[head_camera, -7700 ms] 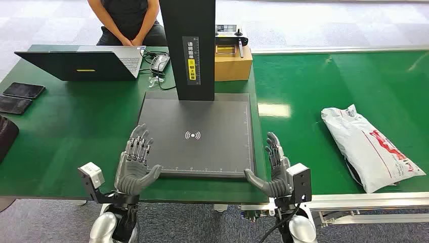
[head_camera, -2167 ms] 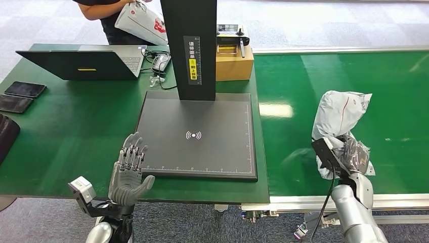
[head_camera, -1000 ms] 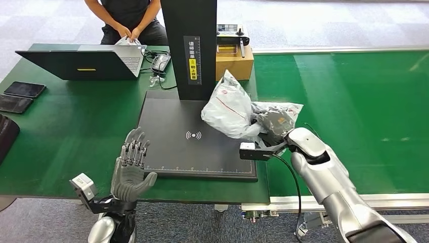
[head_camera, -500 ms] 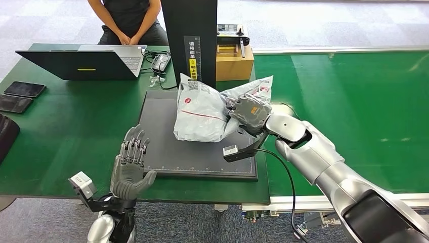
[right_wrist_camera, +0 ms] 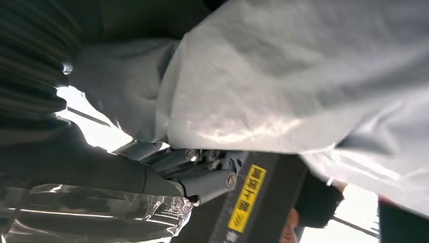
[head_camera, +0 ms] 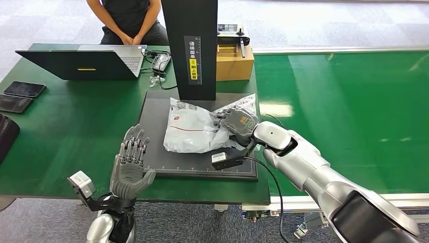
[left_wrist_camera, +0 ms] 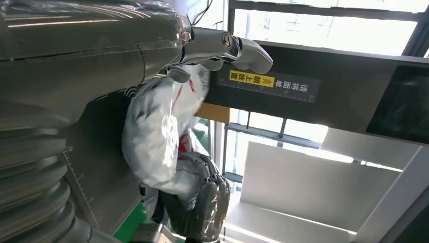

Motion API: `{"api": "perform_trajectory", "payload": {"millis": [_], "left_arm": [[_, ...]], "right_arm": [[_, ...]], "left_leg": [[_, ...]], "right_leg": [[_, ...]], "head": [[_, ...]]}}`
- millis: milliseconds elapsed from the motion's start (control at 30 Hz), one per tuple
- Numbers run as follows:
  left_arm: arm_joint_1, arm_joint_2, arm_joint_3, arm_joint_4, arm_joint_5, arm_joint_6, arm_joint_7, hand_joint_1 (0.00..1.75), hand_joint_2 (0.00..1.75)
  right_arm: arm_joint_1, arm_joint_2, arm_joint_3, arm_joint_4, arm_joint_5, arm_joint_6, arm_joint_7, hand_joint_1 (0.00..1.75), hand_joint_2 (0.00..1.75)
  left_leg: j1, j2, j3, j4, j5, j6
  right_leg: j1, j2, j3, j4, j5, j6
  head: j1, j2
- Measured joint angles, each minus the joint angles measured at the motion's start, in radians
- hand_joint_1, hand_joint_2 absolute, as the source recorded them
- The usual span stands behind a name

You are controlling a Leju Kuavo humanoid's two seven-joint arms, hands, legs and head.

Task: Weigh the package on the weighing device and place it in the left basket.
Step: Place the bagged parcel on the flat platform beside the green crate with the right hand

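Package [head_camera: 195, 132] down on the weighing device [head_camera: 163, 152], my right hand [head_camera: 239, 123] still gripping its right end.

Half a second ago I had the grey mailer tilted up above the platform beside the black column [head_camera: 190, 48]; now it lies flat across the dark plate, just in front of that column, so I judge the weighing step is about to begin. My right hand's fingers remain closed on the crumpled end of the bag, which must be let go before any reading can be trusted. My left hand [head_camera: 131, 167] waits empty with fingers spread at the plate's near-left corner, unmoved. I cannot see the left basket from here. A person [head_camera: 127, 20] sits behind the laptop [head_camera: 83, 62].
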Motion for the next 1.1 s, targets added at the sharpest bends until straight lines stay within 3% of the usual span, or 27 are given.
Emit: {"api": "perform_trajectory", "payload": {"millis": [300,467,667,833,967,1100], "left_arm": [[0.001,0.000,0.000,0.000,-0.005,0.003,0.000,0.00,1.75],[0.002,0.000,0.000,0.000,-0.008,0.006,0.000,0.00,1.75],[0.013,0.000,0.000,0.000,-0.008,0.011,0.002,0.00,1.75],[0.031,0.002,0.000,0.000,-0.005,0.024,0.002,0.00,1.75],[0.042,0.005,0.000,0.000,-0.002,0.033,0.003,0.00,1.75],[0.051,0.006,0.002,0.000,0.000,0.043,0.007,0.00,1.75]], "right_arm": [[0.012,0.014,-0.026,0.070,-0.052,-0.085,0.008,0.00,1.75],[0.055,0.013,-0.100,0.067,-0.178,-0.106,-0.062,0.00,1.75],[0.163,0.010,-0.265,-0.034,-0.545,0.051,-0.232,0.00,1.75],[0.277,0.001,-0.418,-0.198,-0.829,0.235,-0.263,0.00,1.75],[0.365,-0.011,-0.521,-0.345,-0.936,0.279,-0.250,0.00,1.75],[0.466,-0.017,-0.624,-0.480,-0.965,0.263,-0.245,0.00,1.75]], "left_leg": [[0.000,0.000,0.000,0.000,0.000,0.000],[0.000,0.000,0.000,0.000,0.000,0.000],[0.000,0.000,0.000,0.000,0.000,0.000],[0.000,0.000,0.000,0.000,0.000,0.000],[0.000,0.000,0.000,0.000,0.000,0.000],[0.000,0.000,0.000,0.000,-0.001,0.000]], "right_leg": [[0.000,0.000,0.000,0.000,0.000,0.000],[0.000,0.000,0.000,0.000,0.000,0.000],[0.000,0.000,0.000,0.000,0.000,0.000],[0.000,0.000,0.000,0.000,0.000,0.000],[0.000,0.000,0.000,-0.001,0.000,0.000],[0.000,0.000,0.000,-0.001,0.000,0.000]], "head": [[0.000,0.000],[0.000,0.000],[0.000,0.000],[0.000,0.000],[0.000,0.000],[0.000,0.000]]}}
